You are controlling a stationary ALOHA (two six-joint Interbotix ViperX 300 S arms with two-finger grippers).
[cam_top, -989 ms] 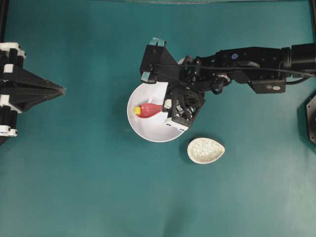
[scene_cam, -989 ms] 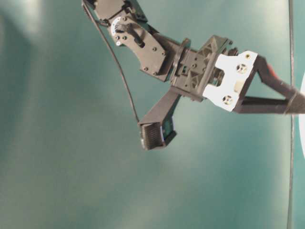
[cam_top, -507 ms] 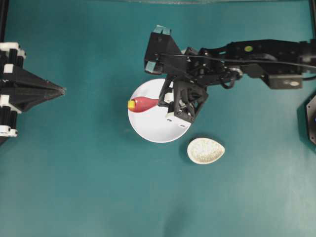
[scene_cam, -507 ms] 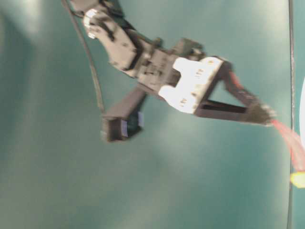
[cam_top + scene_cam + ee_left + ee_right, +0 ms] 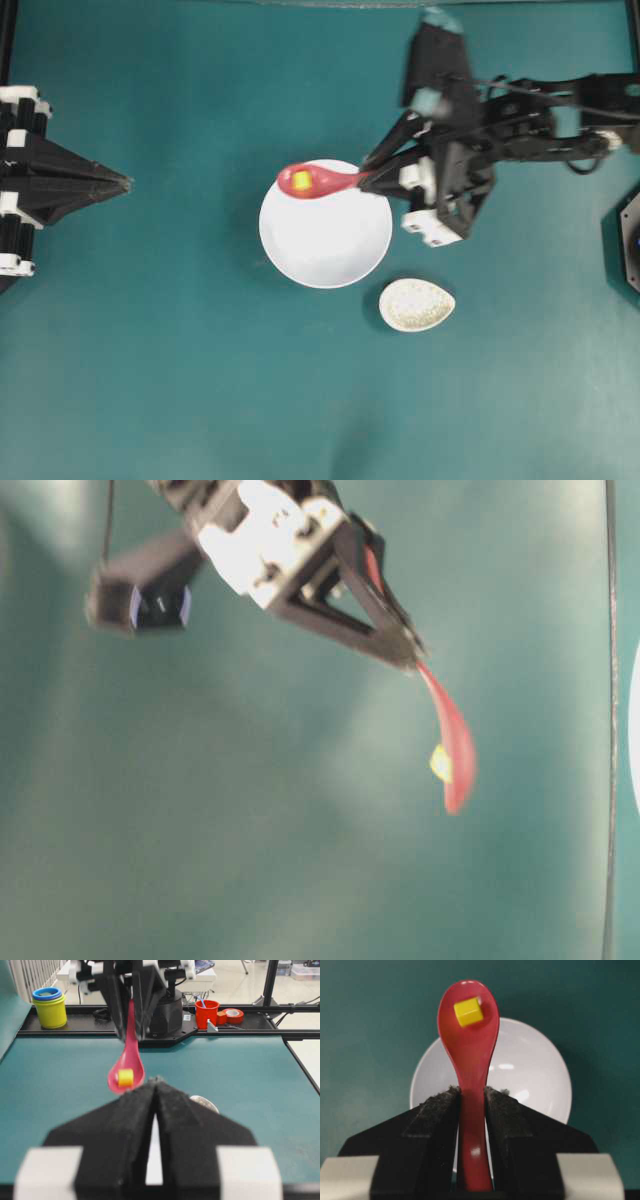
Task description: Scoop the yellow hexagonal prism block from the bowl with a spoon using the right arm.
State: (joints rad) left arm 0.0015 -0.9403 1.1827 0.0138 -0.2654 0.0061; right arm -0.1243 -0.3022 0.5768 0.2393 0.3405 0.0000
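One block scooped, clear of the bowl.

Held aloft: spoon (image 5: 322, 181), pinched by its handle between both fingers of right tool (image 5: 472, 1094), scoop up and near level, presumably to keep yellow hexagonal prism block (image 5: 468, 1012) cupped inside. Raised above far rim of white bowl (image 5: 325, 240), now holding nothing visible; speckled dish (image 5: 416, 305) just beside bowl on teal surface (image 5: 180, 360). Parked at left edge, well apart: left tool (image 5: 155, 1091), fingers pressed together, gripping nothing.
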